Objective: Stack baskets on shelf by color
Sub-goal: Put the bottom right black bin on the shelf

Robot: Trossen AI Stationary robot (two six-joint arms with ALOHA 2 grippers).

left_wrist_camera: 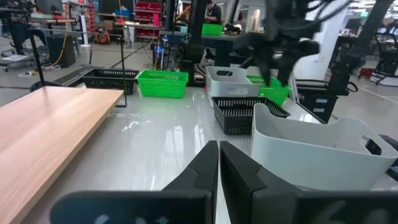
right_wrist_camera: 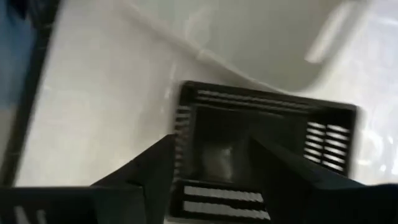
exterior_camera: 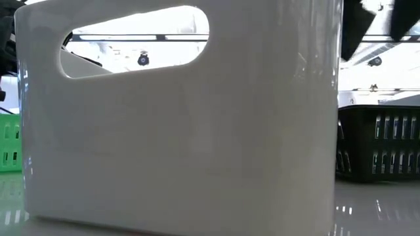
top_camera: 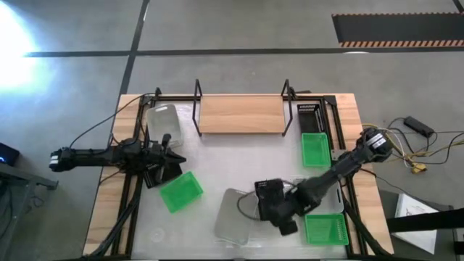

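**High view: black basket under the right gripper, shelf not yet loaded**

High view notes. A black basket (top_camera: 270, 194) is seen at the near middle of the table (top_camera: 217, 156), directly under the right gripper (top_camera: 272, 199). In the right wrist view the same basket (right_wrist_camera: 261, 149) is framed between two spread fingers (right_wrist_camera: 140, 177), one outside its wall, one over its inside; nothing is pinched yet.

Just beside it lies a white basket (top_camera: 235, 216), which fills the low view. Green baskets are noted at three spots: one tilted at left centre (top_camera: 180, 191), one at the right edge (top_camera: 316, 149), one at the near right corner (top_camera: 325, 228). Another black basket (top_camera: 310, 114) sits by the shelf's right upright, and a clear one (top_camera: 162, 122) by its left.

The shelf (top_camera: 241, 114) stands at the far edge, its plank bare.

The left gripper (top_camera: 172, 154) waits at the left side, fingers pressed together, empty.

Step judged: pickup of the black basket. Next move calls for lowering over the wall, closing on it, then a lift clear of the white basket before carrying to the shelf.
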